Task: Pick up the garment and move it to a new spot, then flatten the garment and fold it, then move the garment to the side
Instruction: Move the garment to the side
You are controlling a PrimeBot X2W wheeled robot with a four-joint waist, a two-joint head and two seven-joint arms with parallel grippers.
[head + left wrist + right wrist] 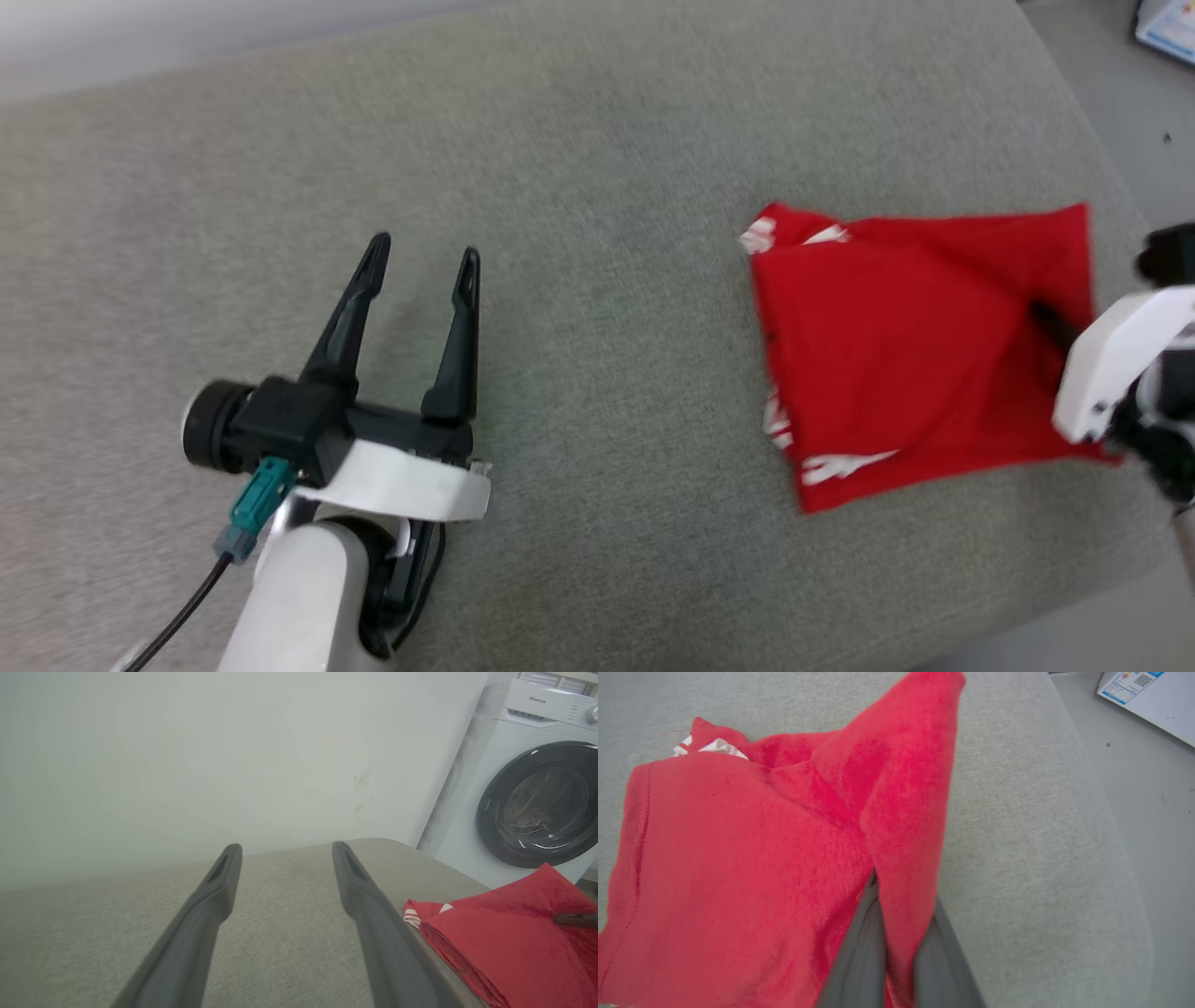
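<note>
On the right side of the grey surface [579, 140], near its edge, the folded red garment [896, 345] lies with white trim peeking out along its left. The right hand [1050, 322] pinches a raised fold of it. The left hand [425, 257] hovers well apart, fingers spread and empty.

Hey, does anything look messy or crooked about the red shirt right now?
Yes. The folded red shirt lies skewed on the grey fabric surface, white striped trim poking out at two corners. One fold is tented up, pinched by the right gripper.
</note>
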